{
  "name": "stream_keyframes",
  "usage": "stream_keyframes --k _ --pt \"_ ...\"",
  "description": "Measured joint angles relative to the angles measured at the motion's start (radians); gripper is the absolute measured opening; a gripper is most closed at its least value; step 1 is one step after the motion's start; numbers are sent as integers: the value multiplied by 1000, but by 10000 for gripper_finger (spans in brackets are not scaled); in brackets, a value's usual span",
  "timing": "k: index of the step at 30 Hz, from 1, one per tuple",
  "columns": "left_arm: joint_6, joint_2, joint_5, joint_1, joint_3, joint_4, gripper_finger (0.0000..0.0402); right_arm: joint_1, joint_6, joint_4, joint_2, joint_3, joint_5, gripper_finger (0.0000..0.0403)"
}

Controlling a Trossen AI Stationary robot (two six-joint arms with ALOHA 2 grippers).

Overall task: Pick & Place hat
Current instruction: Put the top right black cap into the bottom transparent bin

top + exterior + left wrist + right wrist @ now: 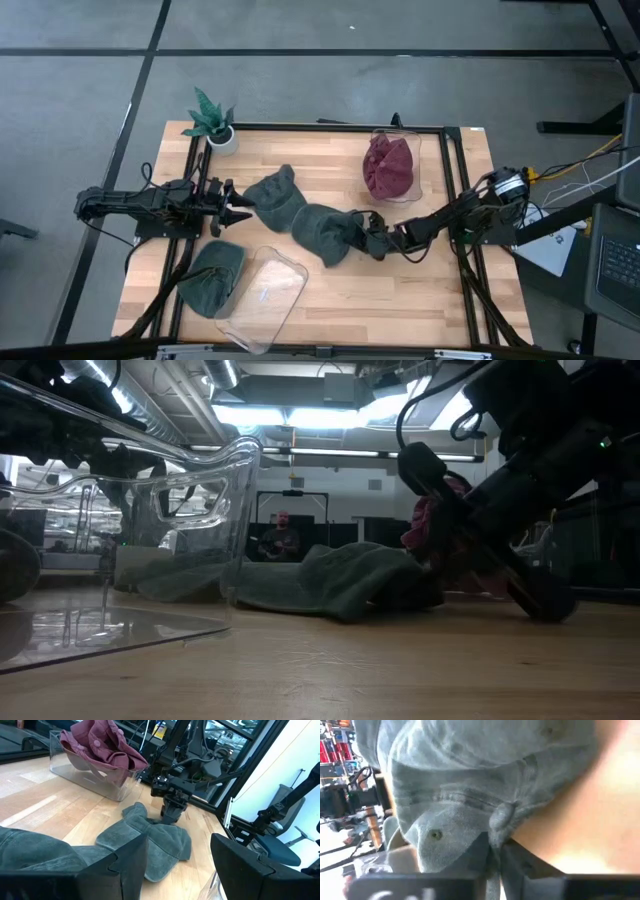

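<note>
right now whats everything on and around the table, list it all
green hats: three, dark green; two lying mid-table touching each other, one at the front left corner
maroon hat: one, in the clear bin at the back right
clear bins: two; one tipped over, front left beside the corner hat, one at the back right holding the maroon hat
potted plant: one, green in a white pot, back left corner
person: one, in the room behind the table
left end effector: open, at the left mid-table hat
right end effector: shut on the right mid-table hat

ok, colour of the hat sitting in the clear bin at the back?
Maroon hat in the clear bin; shows best in the left wrist view.
</note>
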Motion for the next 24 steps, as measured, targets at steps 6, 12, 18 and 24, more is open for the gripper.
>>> stream_keyframes --k 6,12,18,24 --pt "0 0 0 0 0 0 210 -5 -84 -56 -56 -3 68 17" --pt "0 0 0 0 0 0 210 -5 -210 -71 -143 -2 119 7" --pt "0 0 0 0 0 0 210 -17 -384 -80 -236 -1 126 10" --pt "0 0 0 0 0 0 210 -52 -655 -75 -349 -1 14 6"
